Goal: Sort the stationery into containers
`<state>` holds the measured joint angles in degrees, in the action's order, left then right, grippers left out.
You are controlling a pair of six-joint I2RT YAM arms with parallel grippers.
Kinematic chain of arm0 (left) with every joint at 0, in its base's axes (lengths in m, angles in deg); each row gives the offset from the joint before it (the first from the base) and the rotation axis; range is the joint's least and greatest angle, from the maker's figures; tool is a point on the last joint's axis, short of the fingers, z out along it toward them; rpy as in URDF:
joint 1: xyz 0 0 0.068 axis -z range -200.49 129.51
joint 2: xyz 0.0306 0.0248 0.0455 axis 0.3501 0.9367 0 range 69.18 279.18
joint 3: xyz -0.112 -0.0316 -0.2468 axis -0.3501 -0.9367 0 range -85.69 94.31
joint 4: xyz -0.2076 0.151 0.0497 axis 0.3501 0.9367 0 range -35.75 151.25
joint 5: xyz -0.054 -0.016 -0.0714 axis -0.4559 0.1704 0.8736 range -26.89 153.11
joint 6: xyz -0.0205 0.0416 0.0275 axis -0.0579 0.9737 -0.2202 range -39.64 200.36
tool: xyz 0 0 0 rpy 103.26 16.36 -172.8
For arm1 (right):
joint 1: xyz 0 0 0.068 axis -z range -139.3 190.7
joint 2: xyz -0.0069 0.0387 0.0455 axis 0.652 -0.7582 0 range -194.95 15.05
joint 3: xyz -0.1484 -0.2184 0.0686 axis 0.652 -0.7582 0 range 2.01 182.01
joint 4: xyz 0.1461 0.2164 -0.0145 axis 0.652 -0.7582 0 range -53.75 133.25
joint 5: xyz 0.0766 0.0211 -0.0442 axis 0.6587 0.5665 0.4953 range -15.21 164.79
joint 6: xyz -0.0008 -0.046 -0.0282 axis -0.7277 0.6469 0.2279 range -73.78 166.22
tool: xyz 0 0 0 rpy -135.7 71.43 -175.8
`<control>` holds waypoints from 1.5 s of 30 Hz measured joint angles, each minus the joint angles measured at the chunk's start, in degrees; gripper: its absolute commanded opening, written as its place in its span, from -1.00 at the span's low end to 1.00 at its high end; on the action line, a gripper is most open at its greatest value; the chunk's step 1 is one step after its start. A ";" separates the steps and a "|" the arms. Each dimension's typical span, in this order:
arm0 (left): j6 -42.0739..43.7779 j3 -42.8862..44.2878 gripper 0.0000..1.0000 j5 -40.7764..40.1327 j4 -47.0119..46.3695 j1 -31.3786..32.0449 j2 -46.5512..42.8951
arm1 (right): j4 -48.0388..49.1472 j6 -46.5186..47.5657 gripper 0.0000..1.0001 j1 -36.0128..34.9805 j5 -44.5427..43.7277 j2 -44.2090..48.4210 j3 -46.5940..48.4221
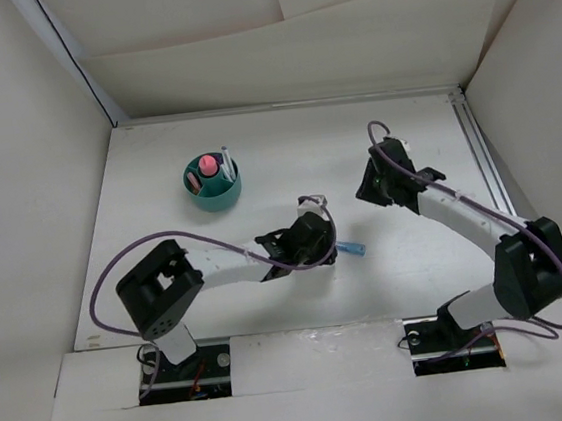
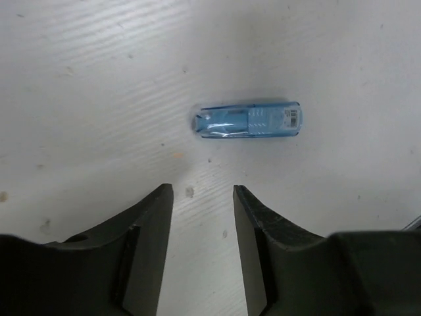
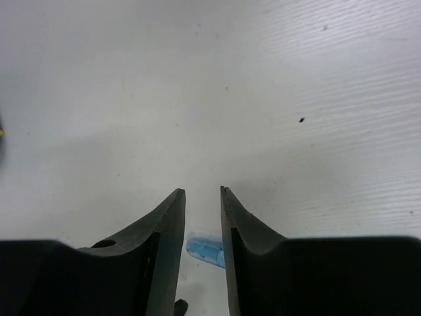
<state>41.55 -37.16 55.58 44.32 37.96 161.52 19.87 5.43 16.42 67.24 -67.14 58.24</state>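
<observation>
A blue stubby piece (image 1: 351, 249) lies flat on the white table, right of centre. My left gripper (image 1: 327, 244) hovers just left of it, open and empty. In the left wrist view the blue piece (image 2: 248, 120) lies crosswise ahead of the open gripper (image 2: 202, 191), apart from the fingers. My right gripper (image 1: 368, 193) hangs above the table behind the piece, its jaws a little apart and empty. In the right wrist view the blue piece (image 3: 205, 249) shows far below between the gripper's (image 3: 201, 191) fingers. The teal cup (image 1: 213, 195) stands at the back left and holds a pink piece (image 1: 208, 165) and white pens (image 1: 226, 164).
Cardboard walls close the table (image 1: 164, 243) on the left, back and right. A metal rail (image 1: 484, 164) runs along the right edge. Purple cables loop over both arms. The arm bases sit at the near edge.
</observation>
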 measured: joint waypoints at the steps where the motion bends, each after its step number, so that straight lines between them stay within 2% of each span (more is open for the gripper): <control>1: 0.02 1.38 -0.21 0.07 0.76 0.70 1.92 | 0.33 0.42 -0.26 1.01 -0.13 0.90 -0.09; 2: -0.02 2.71 -0.06 0.07 1.16 1.33 3.45 | 0.79 0.83 -0.20 1.73 -0.37 1.77 -0.44; 8: -3.39 6.01 0.11 -0.15 2.40 2.12 5.86 | 3.32 3.10 -0.18 4.76 0.81 8.87 -7.28; 18: -10.03 12.09 0.11 -0.48 2.71 2.14 13.44 | 4.13 5.27 -0.10 7.23 2.43 19.61 -9.94; 23: -11.87 13.86 0.11 -1.64 3.23 2.32 14.75 | 4.85 6.27 -0.07 8.59 3.63 21.35 -11.39; 28: -12.35 19.89 0.11 -3.74 5.03 2.32 18.99 | 4.79 6.54 -0.07 9.14 5.53 22.32 -15.04; 33: -11.80 27.56 0.08 -6.49 6.69 2.32 24.35 | 4.48 6.45 -0.07 10.86 6.19 28.33 -16.46; 38: -10.47 28.89 0.02 -9.03 7.98 2.32 25.09 | 4.46 6.01 -0.01 13.66 6.08 35.21 -16.59; 39: -10.08 29.27 -0.05 -9.49 8.46 2.32 25.27 | 4.44 5.86 -0.01 14.19 6.10 36.22 -16.59; 43: -8.22 33.94 -0.18 -11.96 11.69 2.32 28.09 | 4.07 5.09 0.28 16.31 6.32 38.77 -16.59; 45: -7.50 36.63 -0.18 -13.07 12.90 2.32 30.03 | 3.65 4.72 0.36 17.05 6.49 39.65 -16.61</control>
<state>34.05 -0.52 42.51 57.22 40.28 191.55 23.52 10.15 33.47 73.73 -27.49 41.63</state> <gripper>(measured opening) 0.414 0.654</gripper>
